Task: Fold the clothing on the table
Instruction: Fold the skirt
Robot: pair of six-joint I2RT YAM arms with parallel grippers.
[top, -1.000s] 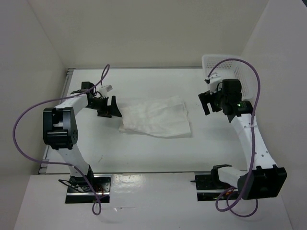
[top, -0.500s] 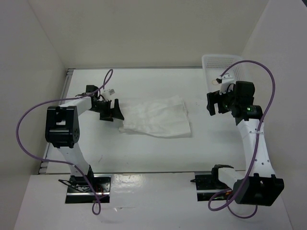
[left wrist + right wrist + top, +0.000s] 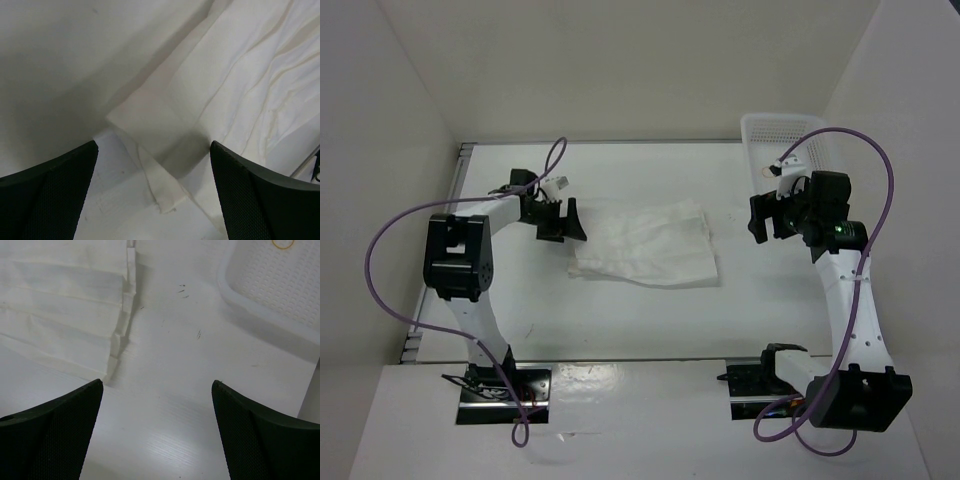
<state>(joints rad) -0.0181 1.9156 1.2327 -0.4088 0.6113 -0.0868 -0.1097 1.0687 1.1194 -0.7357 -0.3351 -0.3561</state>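
The white clothing (image 3: pixel 645 245) lies folded in a wrinkled rectangle in the middle of the table (image 3: pixel 620 320). My left gripper (image 3: pixel 563 220) hovers open at its left edge, slightly to the far side. In the left wrist view a folded corner of the clothing (image 3: pixel 165 192) lies between the spread fingers (image 3: pixel 260 200), and nothing is gripped. My right gripper (image 3: pixel 760 215) stands open to the right of the clothing, apart from it. In the right wrist view the stacked folded edge of the clothing (image 3: pixel 117 335) lies to the left, and bare table (image 3: pixel 175 405) shows between the jaws.
A white perforated basket (image 3: pixel 795 150) stands at the far right corner, behind my right gripper; its rim (image 3: pixel 260 312) shows in the right wrist view. White walls close in the table on the left, back and right. Purple cables loop off both arms.
My left gripper has shifted right and a little farther back along the clothing's left edge. My right arm drew back to the right, away from the clothing, then held still.
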